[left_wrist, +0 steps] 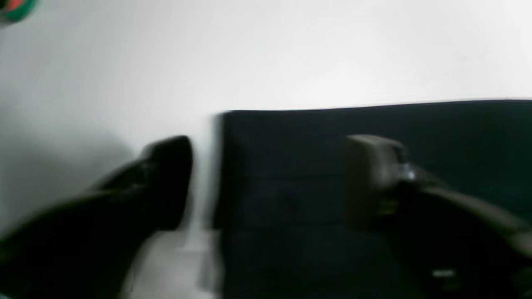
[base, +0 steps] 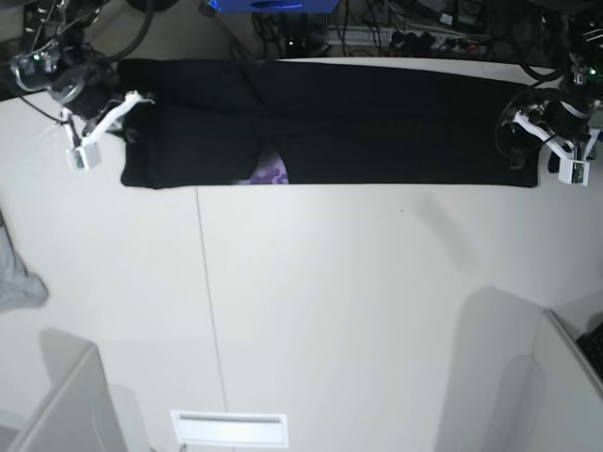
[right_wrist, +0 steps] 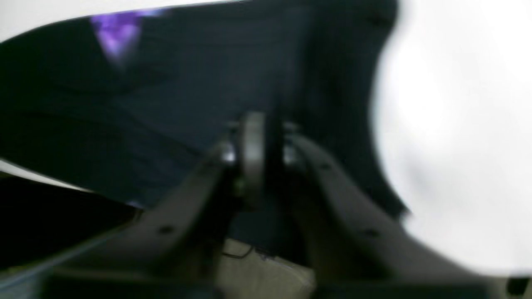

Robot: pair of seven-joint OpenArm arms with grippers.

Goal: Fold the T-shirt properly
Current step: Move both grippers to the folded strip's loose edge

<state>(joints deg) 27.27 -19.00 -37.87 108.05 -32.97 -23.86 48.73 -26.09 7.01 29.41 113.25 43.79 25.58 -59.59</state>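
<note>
The black T-shirt [base: 377, 122] lies folded into a long strip across the far side of the white table [base: 358, 301]. A bit of its purple print [base: 268, 174] peeks out at the near edge. My right gripper [base: 127, 130] is at the strip's left end. In the right wrist view its pads [right_wrist: 251, 153] are nearly closed above the black cloth [right_wrist: 187, 95]. My left gripper [base: 520, 141] is at the strip's right end. In the left wrist view it [left_wrist: 270, 182] is open, one finger [left_wrist: 166, 182] over bare table and the other over the shirt [left_wrist: 291, 166].
A small grey cloth [base: 19, 282] lies at the table's left edge. Cables and a blue object [base: 268, 5] sit behind the far edge. A white slotted panel [base: 229, 427] and grey panels stand at the near edge. A green and red object [left_wrist: 16, 8] shows in the left wrist view's corner.
</note>
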